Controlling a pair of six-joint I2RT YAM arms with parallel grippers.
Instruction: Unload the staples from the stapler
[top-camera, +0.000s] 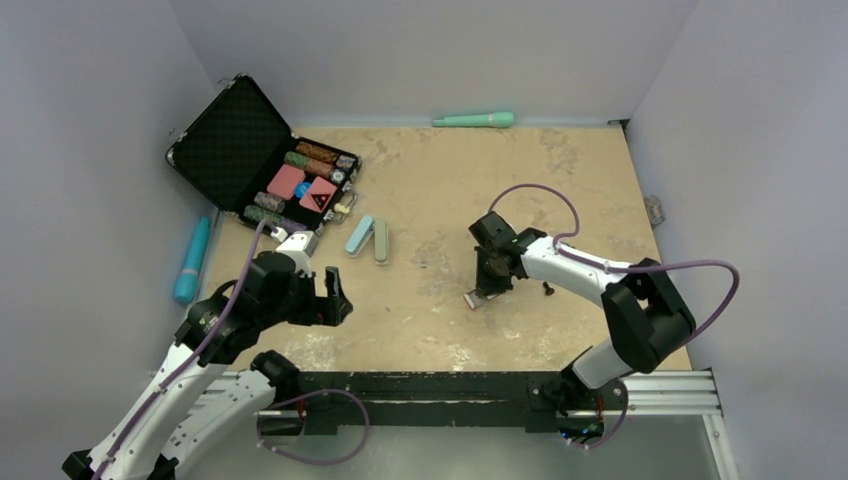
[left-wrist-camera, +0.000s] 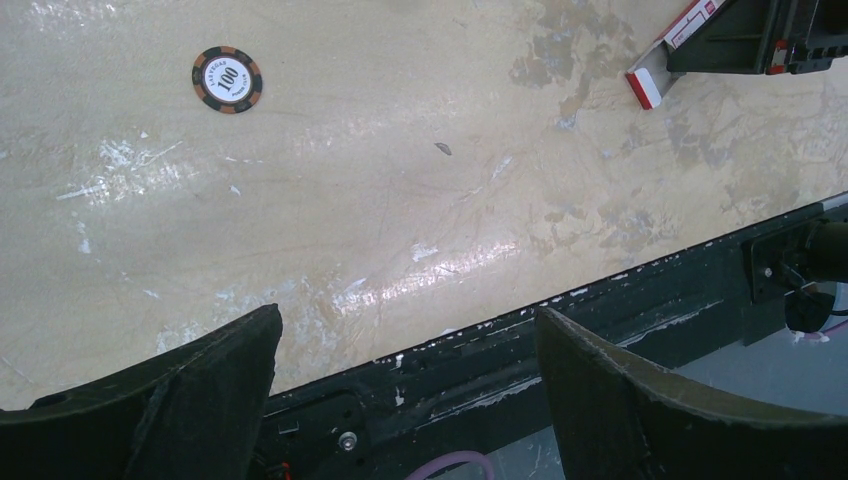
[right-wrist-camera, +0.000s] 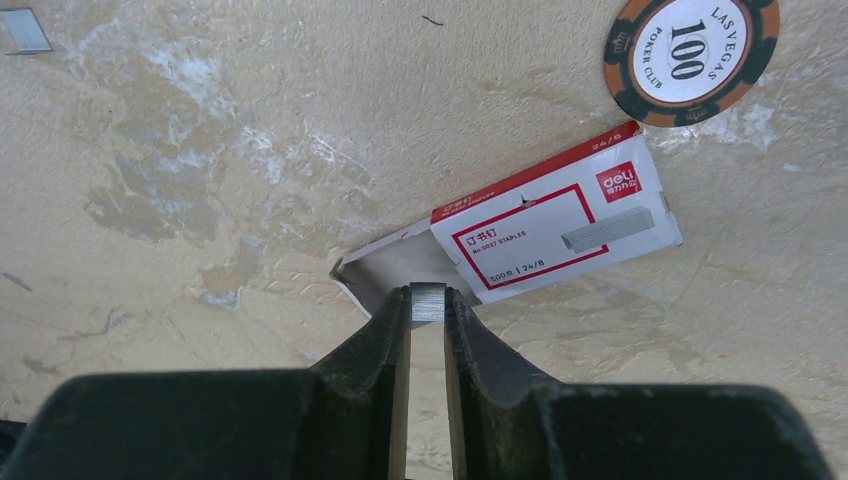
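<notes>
Two staplers, one light blue and one sage green, lie side by side at centre left. My right gripper (top-camera: 489, 282) points down at mid-table and is shut on a short silver strip of staples (right-wrist-camera: 428, 302). It holds the strip at the open flap end of a red-and-white staple box (right-wrist-camera: 545, 225), which also shows from above (top-camera: 478, 298) and in the left wrist view (left-wrist-camera: 668, 58). My left gripper (top-camera: 335, 300) is open and empty, high over the table's near edge, well apart from the staplers; its jaws (left-wrist-camera: 410, 325) stand wide.
A "100" poker chip (right-wrist-camera: 690, 55) lies just beyond the box. A small silver piece (right-wrist-camera: 22, 30) lies on the table. An open black case (top-camera: 240, 150) of chips stands at back left. A teal cylinder (top-camera: 192, 258) lies left, a mint stick (top-camera: 474, 120) at the back wall. A black rail (top-camera: 450, 385) runs along the near edge.
</notes>
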